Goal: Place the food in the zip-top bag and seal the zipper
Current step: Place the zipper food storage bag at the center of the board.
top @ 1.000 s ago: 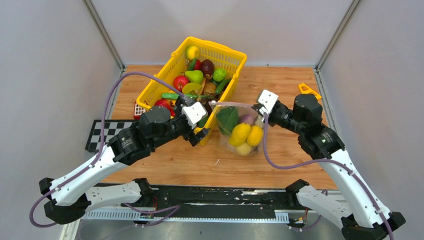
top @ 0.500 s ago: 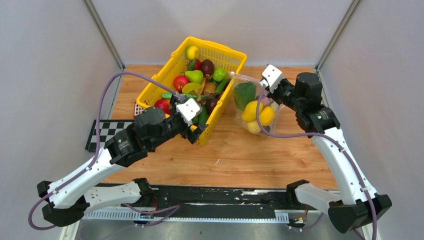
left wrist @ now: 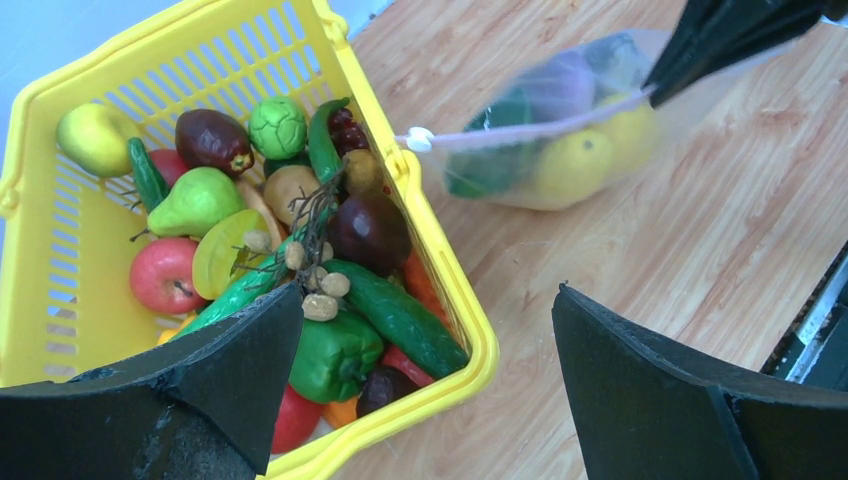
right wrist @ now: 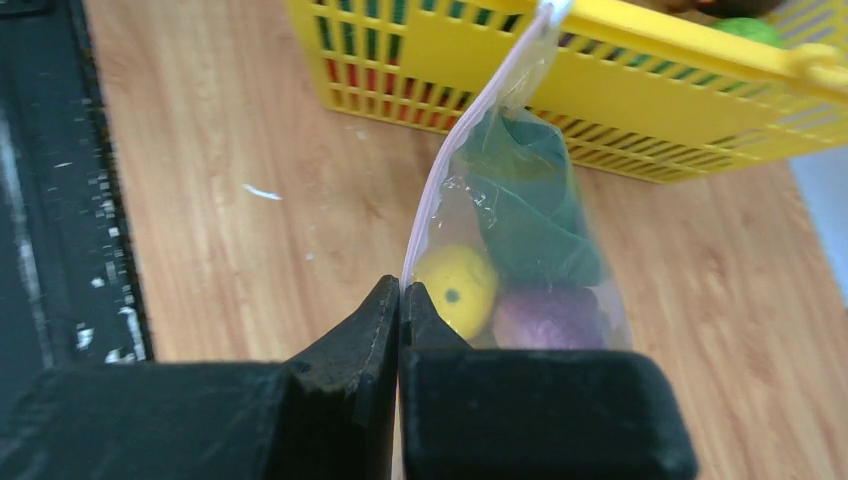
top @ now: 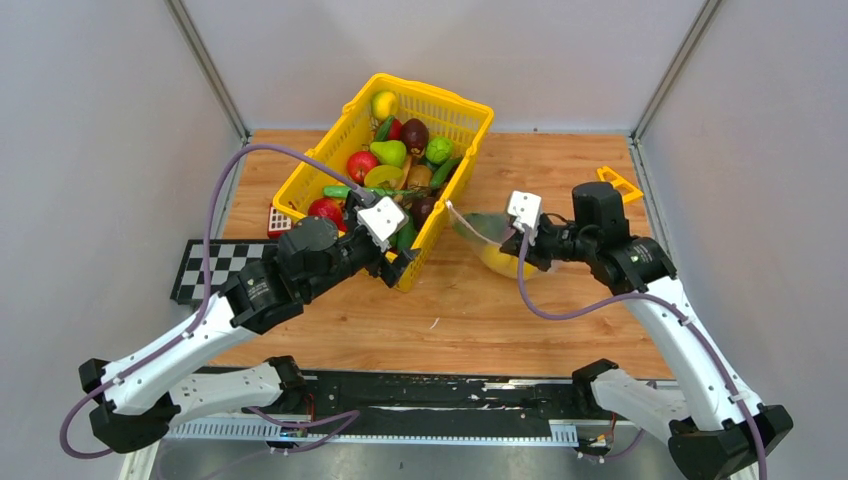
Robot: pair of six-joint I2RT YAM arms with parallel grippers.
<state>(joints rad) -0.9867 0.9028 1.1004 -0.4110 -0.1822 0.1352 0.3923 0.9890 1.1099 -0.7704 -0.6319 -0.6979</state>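
Right gripper [right wrist: 400, 290] is clamped tight on the zipper [right wrist: 470, 130] of the zip-top bag [right wrist: 540, 220]. The bag sits just beside the basket [top: 462, 108] at its four o'clock, with yellow, green and purple food [right wrist: 455, 285] inside. Left gripper [left wrist: 428, 300] hovers with jaws spread wide over the basket's six o'clock corner.

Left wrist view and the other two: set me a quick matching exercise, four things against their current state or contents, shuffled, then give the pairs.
Column A
1. left gripper
2. right gripper
3. yellow lattice plastic basket
4. clear crinkly zip-top bag

Column B
a. holds yellow, green and purple toy pieces
b. open, empty, at the basket's near corner
c. shut on the pale pink zipper strip
d. piled with glossy toy fruits and vegetables

Pairs: 1-b, 2-c, 3-d, 4-a
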